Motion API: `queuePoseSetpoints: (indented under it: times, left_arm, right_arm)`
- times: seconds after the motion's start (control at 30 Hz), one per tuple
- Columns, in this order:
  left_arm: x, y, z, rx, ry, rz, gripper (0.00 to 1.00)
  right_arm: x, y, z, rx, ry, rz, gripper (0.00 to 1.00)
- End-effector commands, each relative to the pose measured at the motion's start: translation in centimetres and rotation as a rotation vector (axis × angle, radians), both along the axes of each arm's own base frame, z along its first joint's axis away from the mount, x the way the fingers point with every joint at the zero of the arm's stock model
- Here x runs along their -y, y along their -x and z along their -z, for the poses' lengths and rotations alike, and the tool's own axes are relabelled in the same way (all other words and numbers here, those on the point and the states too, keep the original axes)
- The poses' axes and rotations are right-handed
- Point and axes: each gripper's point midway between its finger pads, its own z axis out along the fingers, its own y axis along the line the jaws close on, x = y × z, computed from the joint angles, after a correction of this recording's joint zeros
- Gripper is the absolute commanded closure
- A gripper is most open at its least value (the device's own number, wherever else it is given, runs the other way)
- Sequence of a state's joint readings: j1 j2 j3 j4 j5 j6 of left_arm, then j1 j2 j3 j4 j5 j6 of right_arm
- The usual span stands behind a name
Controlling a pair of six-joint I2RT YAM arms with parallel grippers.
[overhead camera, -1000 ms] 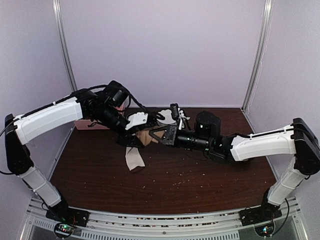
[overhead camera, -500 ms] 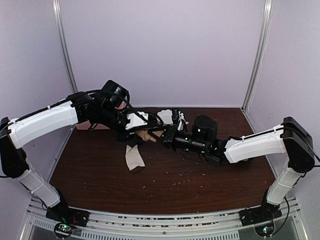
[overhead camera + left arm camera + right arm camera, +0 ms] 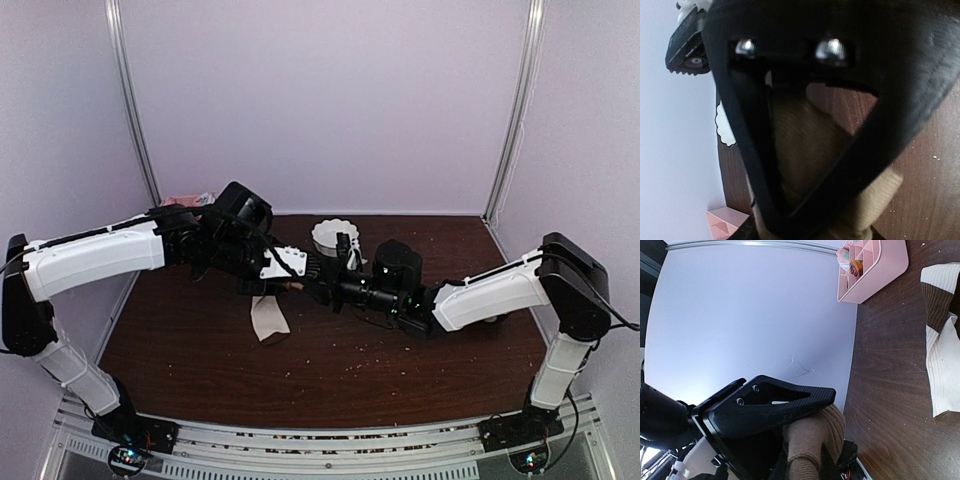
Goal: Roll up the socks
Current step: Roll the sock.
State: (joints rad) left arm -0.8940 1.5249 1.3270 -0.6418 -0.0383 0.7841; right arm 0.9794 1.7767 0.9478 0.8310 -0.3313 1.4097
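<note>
The tan sock looks lifted off the desk, just in front of the white bowl, right where the 2 arms meet. The right fingers are pinched on it, and its bunched end pokes out under the black finger. The left fingers sit right against the same sock. Only 1 of them shows, so I cannot tell if they grip it or only touch it. The cream sock with brown patches lies flat on the desk, further in front of the bowl and a bit to its left. Nothing holds it.

What could go wrong? The 2 sets of fingers are very close, so they could bump or tug against each other. Then the soft sock could slip out, and any roll in it would come loose. If it drops, it may land on the cream sock and get tangled. The bowl is close behind too (a push that way could knock it).

From above, the arms hide nearly all of the tan sock, but only that view shows how both socks sit around the bowl. The right wrist view shows the grip, and also the pink box that stands well to the left of the bowl. The left wrist view shows the tan ribbed cloth up close, seen through the finger frame.
</note>
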Motion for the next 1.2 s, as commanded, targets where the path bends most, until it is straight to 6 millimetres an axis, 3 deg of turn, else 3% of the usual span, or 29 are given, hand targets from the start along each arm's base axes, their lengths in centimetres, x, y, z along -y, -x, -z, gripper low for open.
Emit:
queuePoseSetpoints:
  times: [0.0, 0.13, 0.33, 0.43, 0.53, 0.6, 0.7, 0.87, 1.0, 1.17]
  left_arm:
    - [0.4, -2.1, -2.2, 0.159, 0.032, -0.047, 0.5]
    - [0.2, -2.5, -2.2, 0.18, 0.014, -0.055, 0.58]
    - [-0.2, -2.5, -1.8, 0.169, -0.001, -0.074, 0.85]
    - [0.0, -1.6, -1.7, 0.102, 0.012, -0.056, 0.93]
    - [0.6, 0.6, -2.0, -0.057, 0.063, 0.008, 1.0]
    - [0.9, 1.9, -2.3, -0.197, 0.1, 0.035, 1.0]
    - [1.4, 3.6, -3.0, -0.422, 0.16, 0.075, 1.0]
    - [2.0, 6.3, -4.5, -0.772, 0.221, 0.166, 1.0]
    - [2.1, 7.6, -5.1, -0.904, 0.22, 0.216, 1.0]
    - [2.3, 9.2, -6.0, -1.039, 0.221, 0.282, 1.0]
  right_arm:
    - [-0.9, 0.2, -2.1, -0.052, -0.139, -0.012, 1.0]
    - [-1.1, 0.3, -1.9, -0.065, -0.147, -0.017, 1.0]
    - [-0.3, 0.3, -1.4, -0.055, -0.117, -0.002, 1.0]
    - [0.0, 0.4, -1.4, -0.015, -0.075, -0.01, 0.84]
    - [0.5, 1.1, -2.1, 0.109, -0.004, -0.031, 0.59]
    - [1.0, 1.7, -2.7, 0.235, 0.073, -0.045, 0.49]
    - [2.2, 3.0, -3.3, 0.422, 0.161, -0.062, 0.43]
    - [3.6, 5.5, -3.2, 0.626, 0.242, -0.149, 0.43]
    - [3.7, 7.4, -3.3, 0.747, 0.29, -0.206, 0.43]
    - [4.3, 8.2, -4.3, 0.954, 0.379, -0.185, 0.44]
